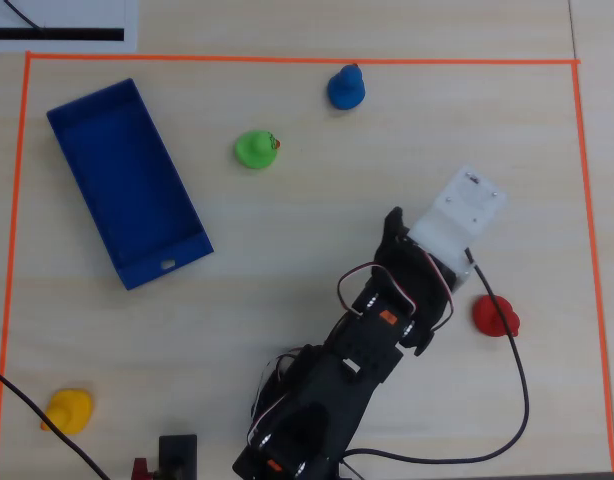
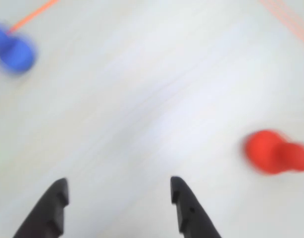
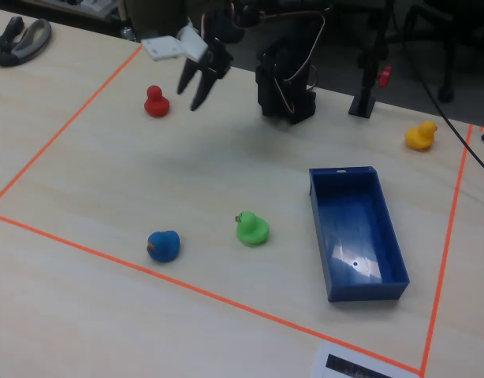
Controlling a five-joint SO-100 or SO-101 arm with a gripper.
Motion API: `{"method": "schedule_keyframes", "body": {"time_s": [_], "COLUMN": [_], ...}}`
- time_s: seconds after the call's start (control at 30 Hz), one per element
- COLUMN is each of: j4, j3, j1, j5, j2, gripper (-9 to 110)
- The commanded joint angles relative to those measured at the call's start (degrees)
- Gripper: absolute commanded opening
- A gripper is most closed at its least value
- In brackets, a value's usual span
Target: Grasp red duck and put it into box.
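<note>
In the overhead view, the red duck (image 1: 495,316) is seen on the pale wooden surface (image 1: 287,260) near the right-hand stretch of the orange tape border (image 1: 591,250); it is a small, solid-red rounded blob with a smaller bump for a head, and it stands apart from the arm (image 1: 367,350), just to the right of it; the tool itself is hidden beneath the white wrist plate (image 1: 457,215), so its state cannot be told from here; the box (image 1: 127,180), a shallow dark-blue tray with low walls and a small notch in one short end, is laid slantwise at the upper left, well apart from the red duck; a green duck (image 1: 256,149), a blue duck (image 1: 345,87) and a yellow duck (image 1: 69,410) are scattered about.

In the wrist view, which is blurred, the tool (image 2: 117,191) is shown released, its two dark fingers (image 2: 186,208) spread with only bare surface between them; the red duck (image 2: 275,151) is seen to the right of the fingers and beyond their tips, untouched; the blue duck (image 2: 13,49) is a smear at the upper left.

In the fixed view, the tool (image 3: 196,98) is held above the surface, jaws parted and pointing down; the red duck (image 3: 155,102) stands upright just to its left, head bump on top; the box (image 3: 356,236) is seen far to the right, with nothing in it.
</note>
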Motion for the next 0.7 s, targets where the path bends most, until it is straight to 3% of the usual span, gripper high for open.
{"method": "schedule_keyframes", "body": {"time_s": [0.0, 0.4, 0.67], "j4": [-5.2, -30.1, -26.1], "j3": [-6.2, -7.4, -12.0], "j1": [6.5, 26.6, 32.5], "j5": [-5.5, -18.6, -20.4], "j2": [-6.8, -24.2, -29.0], "gripper": [29, 32, 33]}}
